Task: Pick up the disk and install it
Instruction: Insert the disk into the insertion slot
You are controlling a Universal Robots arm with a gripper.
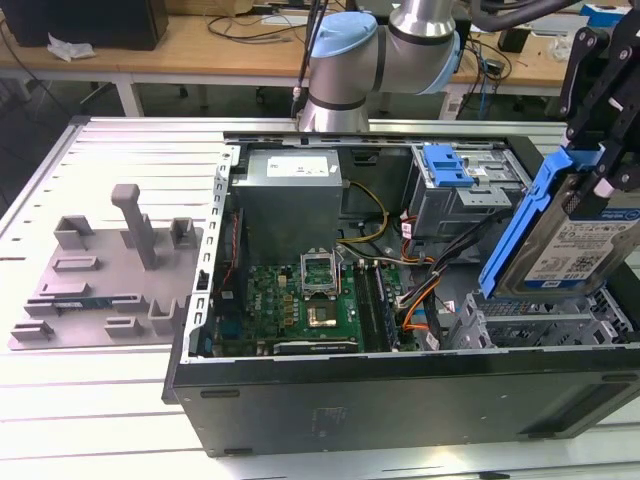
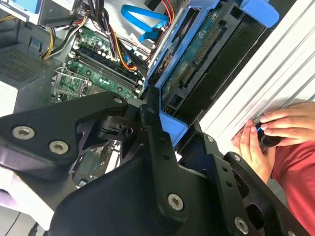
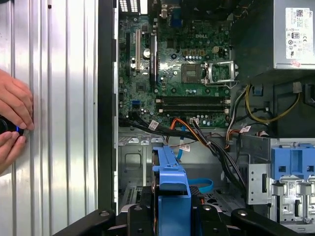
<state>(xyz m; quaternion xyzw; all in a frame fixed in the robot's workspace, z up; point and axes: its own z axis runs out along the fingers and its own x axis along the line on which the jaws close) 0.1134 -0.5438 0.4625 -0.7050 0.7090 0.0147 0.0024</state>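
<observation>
Spanning the exterior view, the ribbed metal table (image 1: 90,420) carries an open computer case (image 1: 400,400) lying on its side at the centre. The grey-and-blue arm (image 1: 345,60) rises behind the case at twelve o'clock. At nine o'clock from the case sits a grey fixture tray (image 1: 100,285) with upright posts. Inside the case, the power supply (image 1: 290,190) lies at twelve o'clock of the motherboard (image 1: 300,300). The disk (image 1: 585,245) hangs tilted over the case's three o'clock end, above the metal drive cage (image 1: 540,320); whether its lower end touches the cage I cannot tell. The gripper (image 1: 600,170) is at the disk's upper end, its fingers opening around the blue bracket. A person's hands (image 3: 12,123) rest on the table beside the case in the first wrist view. A blue latch (image 1: 445,165) sits at ten o'clock from the disk.
</observation>
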